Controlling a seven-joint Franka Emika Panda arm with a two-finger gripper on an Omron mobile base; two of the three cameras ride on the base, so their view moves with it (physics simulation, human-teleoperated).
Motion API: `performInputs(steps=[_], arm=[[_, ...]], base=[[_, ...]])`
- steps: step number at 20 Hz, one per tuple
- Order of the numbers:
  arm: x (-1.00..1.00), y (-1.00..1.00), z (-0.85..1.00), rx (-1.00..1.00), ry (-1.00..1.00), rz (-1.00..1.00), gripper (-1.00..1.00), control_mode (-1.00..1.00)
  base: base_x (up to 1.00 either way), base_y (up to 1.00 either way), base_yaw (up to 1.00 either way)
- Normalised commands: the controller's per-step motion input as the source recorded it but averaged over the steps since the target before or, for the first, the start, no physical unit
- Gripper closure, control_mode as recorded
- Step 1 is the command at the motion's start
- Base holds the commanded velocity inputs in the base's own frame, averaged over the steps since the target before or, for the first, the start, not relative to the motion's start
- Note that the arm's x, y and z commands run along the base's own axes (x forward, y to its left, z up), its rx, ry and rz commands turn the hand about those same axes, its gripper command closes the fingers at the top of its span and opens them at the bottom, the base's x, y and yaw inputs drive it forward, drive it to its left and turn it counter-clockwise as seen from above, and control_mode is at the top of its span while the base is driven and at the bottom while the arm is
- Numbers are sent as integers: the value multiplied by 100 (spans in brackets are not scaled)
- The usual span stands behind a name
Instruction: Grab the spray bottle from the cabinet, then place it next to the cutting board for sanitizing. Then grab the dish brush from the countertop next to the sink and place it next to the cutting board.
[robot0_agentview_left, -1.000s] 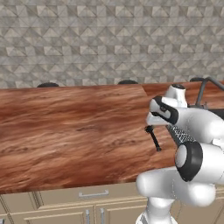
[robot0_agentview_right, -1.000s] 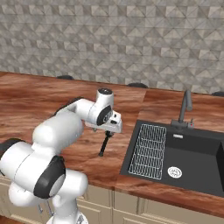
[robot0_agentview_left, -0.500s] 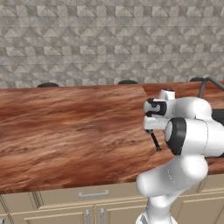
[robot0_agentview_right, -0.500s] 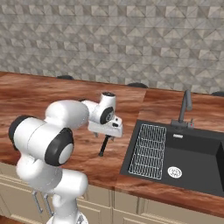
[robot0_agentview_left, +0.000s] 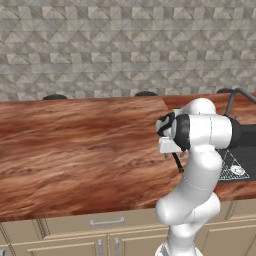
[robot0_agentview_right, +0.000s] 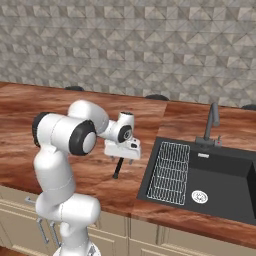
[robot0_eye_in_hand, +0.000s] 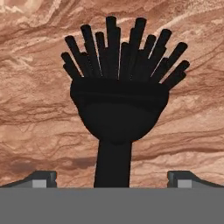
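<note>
The black dish brush (robot0_eye_in_hand: 118, 109) lies on the reddish-brown countertop (robot0_agentview_left: 75, 145), a short way left of the sink (robot0_agentview_right: 230, 175). In the hand view its bristly head points up and its thin handle runs down between my two fingertips. My gripper (robot0_eye_in_hand: 113, 178) is open and straddles the handle without touching it. In the right base view the gripper (robot0_agentview_right: 121, 156) hangs just above the brush (robot0_agentview_right: 118, 169), whose handle end pokes out below the hand. In the left base view the gripper (robot0_agentview_left: 172, 151) hides most of the brush (robot0_agentview_left: 177, 163).
A dark curved faucet (robot0_agentview_right: 212, 122) stands behind the sink, and a wire grid (robot0_agentview_right: 172, 172) lies in the basin's left half. Beige cupboards (robot0_agentview_left: 105, 235) run under the counter. A tiled wall closes the back. Bare wood stretches to the left of the brush.
The hand has come down closer over the brush, and the arm's elbow has swung round. The jaws stay open. The brush has not moved.
</note>
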Motion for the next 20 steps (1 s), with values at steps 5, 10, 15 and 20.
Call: performInputs(steps=[5,10,15,20], arm=[[29,0,-45,0,3,8,-100,-100],[5,0,-35,0,0,4,100,-100],[0,0,-14,0,0,1,100,-100],[-36,0,28,1,-5,7,100,-100]], base=[[0,0,0],[0,0,0],[0,0,0],[0,0,0]])
